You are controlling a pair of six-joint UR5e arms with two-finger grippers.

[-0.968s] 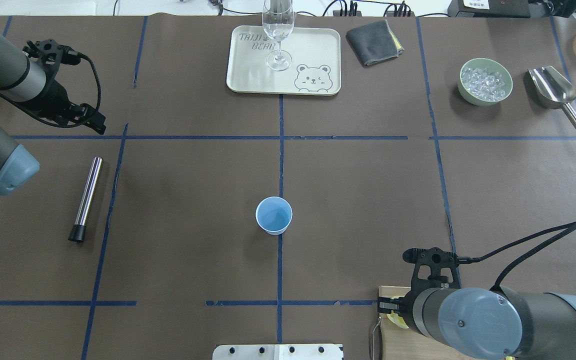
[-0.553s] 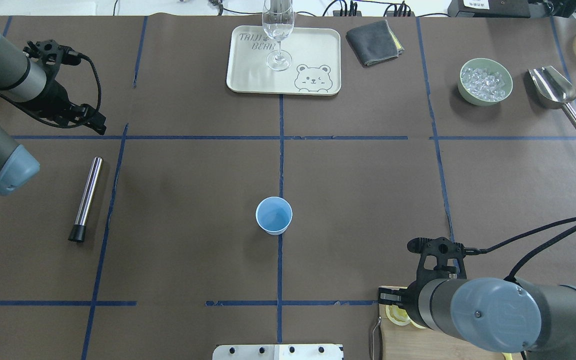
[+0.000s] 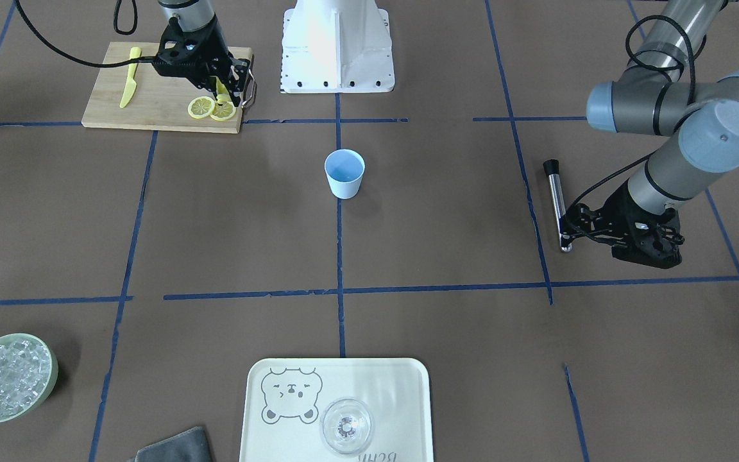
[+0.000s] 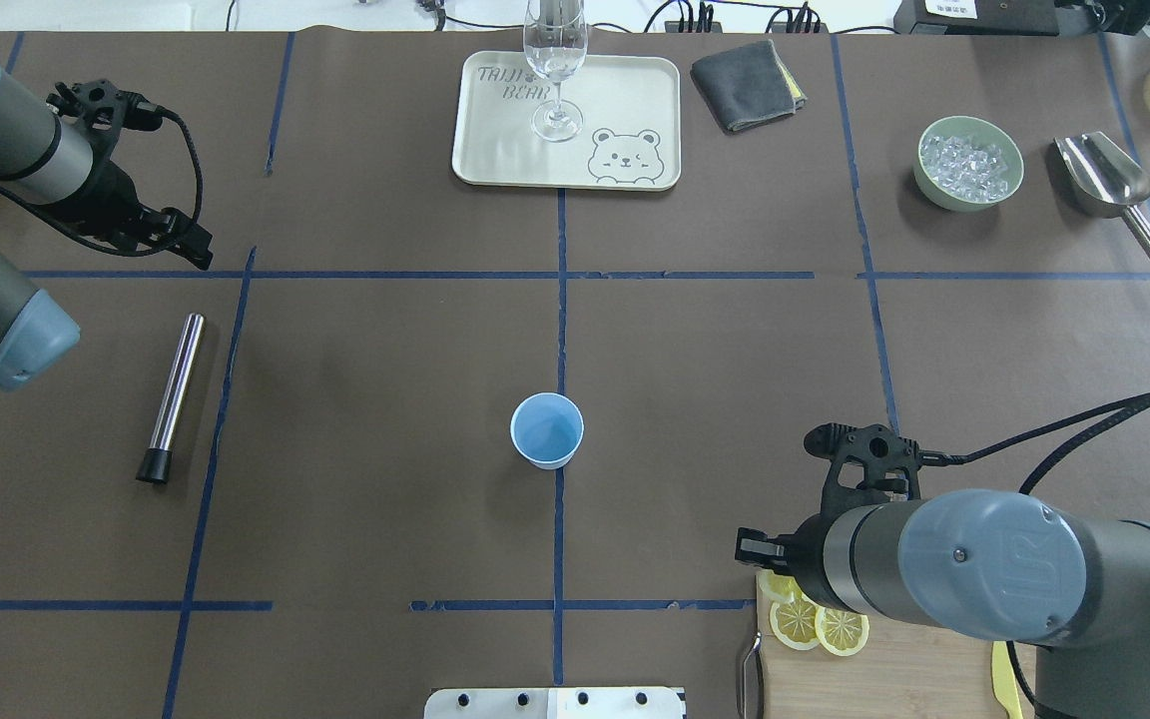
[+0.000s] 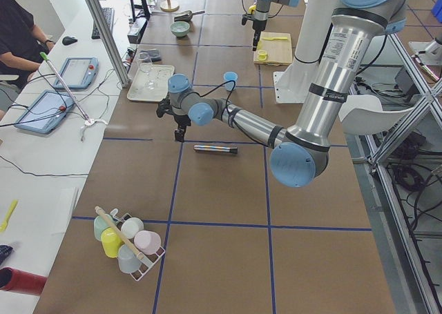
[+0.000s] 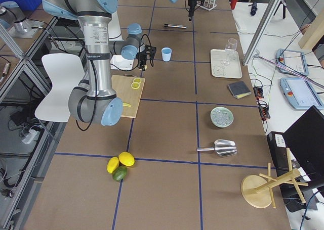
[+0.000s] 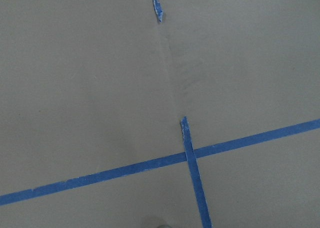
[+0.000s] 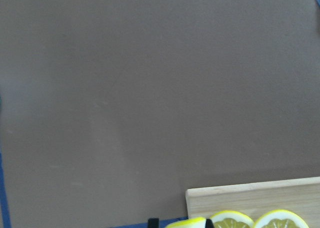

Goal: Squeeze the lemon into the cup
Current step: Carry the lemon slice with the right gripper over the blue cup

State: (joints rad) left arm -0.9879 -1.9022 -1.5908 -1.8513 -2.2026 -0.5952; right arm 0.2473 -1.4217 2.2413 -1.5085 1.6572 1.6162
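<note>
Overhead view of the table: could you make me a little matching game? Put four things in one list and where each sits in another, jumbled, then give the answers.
Things
1. cup
2. wine glass
3. lemon slices
4. bowl of ice

Places
A. beside the metal scoop
B. on the wooden board
C. on the blue tape line at mid-table
D. on the bear tray

Pairs: 1-C, 2-D, 3-B, 4-A
</note>
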